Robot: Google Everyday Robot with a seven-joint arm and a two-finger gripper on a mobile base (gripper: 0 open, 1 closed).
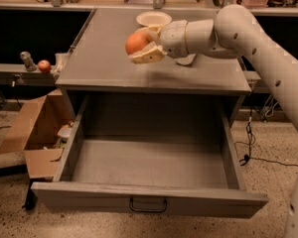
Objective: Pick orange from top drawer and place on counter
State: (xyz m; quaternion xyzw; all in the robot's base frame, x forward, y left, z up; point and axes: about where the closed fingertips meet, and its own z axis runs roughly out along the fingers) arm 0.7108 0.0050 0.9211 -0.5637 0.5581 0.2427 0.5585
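Observation:
The orange (pixel 136 42) is round and orange and sits between the cream fingers of my gripper (pixel 141 46), which is shut on it. The gripper holds it above the grey counter (pixel 104 58), over its middle, reaching in from the right. The top drawer (pixel 149 162) is pulled wide open below the counter; what shows of its inside holds nothing. Its dark wire handle (pixel 148 205) is centred on the front panel.
A white bowl (pixel 154 18) stands at the back of the counter, just behind the gripper. A small red fruit (pixel 44 66) and a metal object lie on the side ledge at left. An open cardboard box (pixel 35 128) stands on the floor left of the cabinet. Cables lie at right.

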